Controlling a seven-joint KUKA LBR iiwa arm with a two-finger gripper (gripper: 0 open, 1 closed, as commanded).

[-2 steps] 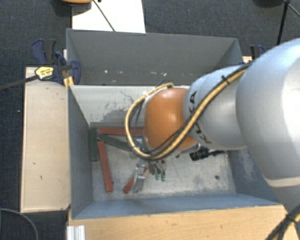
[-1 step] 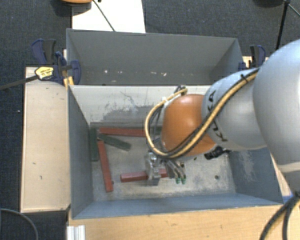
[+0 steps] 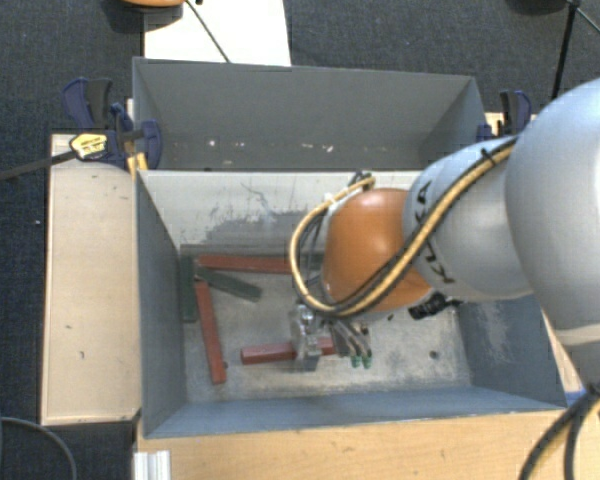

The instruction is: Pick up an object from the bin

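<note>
Grey bin (image 3: 165, 298) floor carries a short reddish-brown bar (image 3: 270, 353) near the front wall, its right end under the jaws, whose spread I cannot tell; it looks stiff, light and straight, best pinched across its narrow width near mid-length.

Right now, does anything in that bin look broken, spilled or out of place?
Nothing stands out. Three red bars and two dark strips lie loose at different angles on the bin floor, none visibly broken. The hand is down at the right end of the shortest bar.
</note>
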